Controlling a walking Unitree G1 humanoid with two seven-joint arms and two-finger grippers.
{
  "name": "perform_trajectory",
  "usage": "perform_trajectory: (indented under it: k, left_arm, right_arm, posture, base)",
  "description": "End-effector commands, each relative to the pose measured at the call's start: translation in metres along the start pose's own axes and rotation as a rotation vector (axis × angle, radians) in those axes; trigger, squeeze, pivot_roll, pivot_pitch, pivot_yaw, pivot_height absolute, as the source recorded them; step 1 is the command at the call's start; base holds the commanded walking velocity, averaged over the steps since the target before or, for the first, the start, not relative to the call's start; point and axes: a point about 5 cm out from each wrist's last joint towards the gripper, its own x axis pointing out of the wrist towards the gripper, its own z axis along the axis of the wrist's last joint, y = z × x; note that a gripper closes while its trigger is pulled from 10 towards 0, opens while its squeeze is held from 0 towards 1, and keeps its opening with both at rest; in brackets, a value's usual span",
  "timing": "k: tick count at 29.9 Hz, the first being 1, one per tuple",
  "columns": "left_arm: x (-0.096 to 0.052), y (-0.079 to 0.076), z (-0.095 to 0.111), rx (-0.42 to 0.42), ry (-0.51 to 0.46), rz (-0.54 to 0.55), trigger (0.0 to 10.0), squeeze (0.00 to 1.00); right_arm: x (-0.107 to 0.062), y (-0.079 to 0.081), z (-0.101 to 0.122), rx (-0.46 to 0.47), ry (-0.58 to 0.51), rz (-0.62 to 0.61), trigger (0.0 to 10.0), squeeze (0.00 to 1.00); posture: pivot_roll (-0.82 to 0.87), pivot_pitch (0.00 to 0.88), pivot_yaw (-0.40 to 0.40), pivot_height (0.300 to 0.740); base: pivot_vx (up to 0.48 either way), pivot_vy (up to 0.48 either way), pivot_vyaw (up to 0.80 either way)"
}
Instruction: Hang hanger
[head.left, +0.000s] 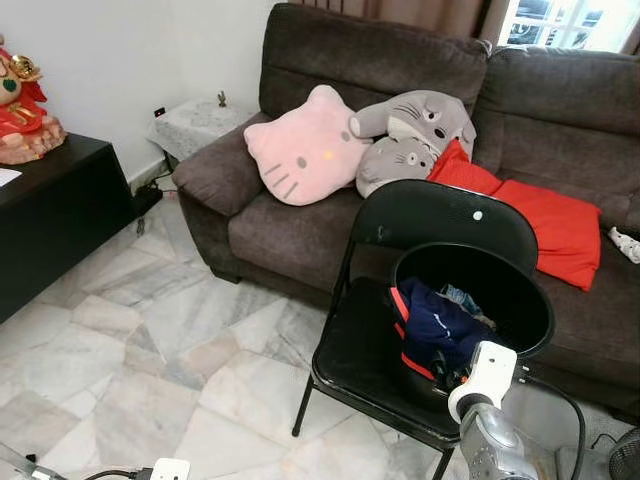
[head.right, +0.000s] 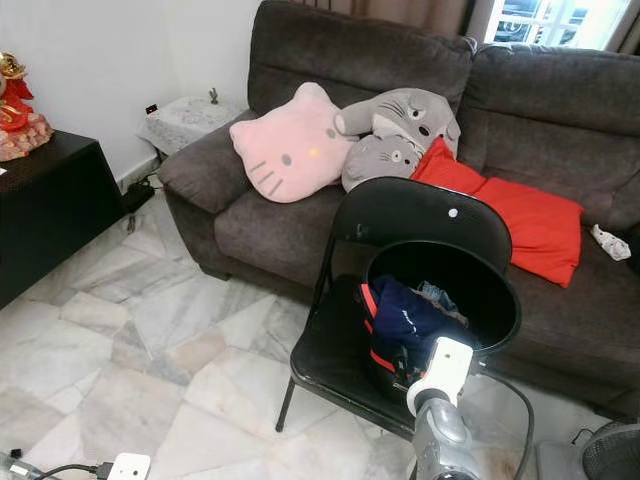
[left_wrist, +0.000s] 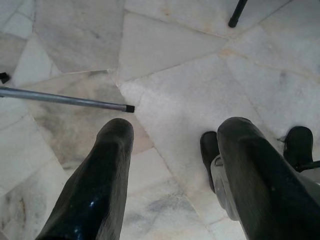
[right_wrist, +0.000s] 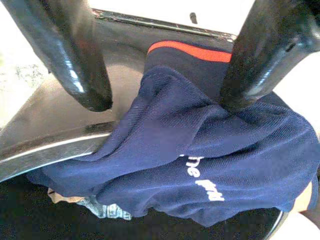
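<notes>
- Hanger: cannot tell where it lies; a navy shirt with an orange stripe spills from a black bucket on a black chair.
- Right gripper hovers over the shirt, fingers apart, gripping nothing.
- Left gripper hangs over marble floor, fingers spread, empty.

daylight came from the bright, overexposed window; head views were sharp, the glossy black fingers showed glare.

The right end effector hovers with its two black fingers spread apart over a navy garment with an orange stripe, draped across a black bucket's rim.
</notes>
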Motion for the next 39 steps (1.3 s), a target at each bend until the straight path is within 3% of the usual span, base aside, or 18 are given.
perform_trajectory:
  k: [1, 24, 32, 39]
  left_arm:
    - [-0.001, 0.001, -0.004, 0.015, 0.026, 0.007, 10.0, 0.0]
    - [0.0, 0.001, -0.004, 0.034, 0.031, 0.015, 10.0, 0.0]
    - [0.0, 0.001, -0.004, 0.035, 0.032, 0.015, 10.0, 0.0]
    - [0.0, 0.001, -0.004, 0.038, 0.032, 0.013, 10.0, 0.0]
  right_arm:
    - [0.001, 0.001, 0.002, -0.016, -0.003, 0.006, 0.0, 0.0]
    - [0.001, 0.014, 0.002, -0.058, -0.033, 0.056, 0.0, 0.0]
    - [-0.002, 0.026, 0.003, -0.046, -0.081, 0.099, 0.0, 0.0]
    - [-0.01, 0.034, 0.017, -0.061, -0.189, 0.133, 0.0, 0.0]
  posture:
    - [0.09, 0.038, -0.001, 0.74]
    - [0.09, 0.035, -0.003, 0.74]
    - [0.09, 0.033, -0.006, 0.74]
    - [0.08, 0.028, -0.009, 0.74]
  base:
    - [0.0, 0.0, 0.0]
    - [0.0, 0.0, 0.0]
    - [0.0, 0.0, 0.0]
    - [0.0, 0.0, 0.0]
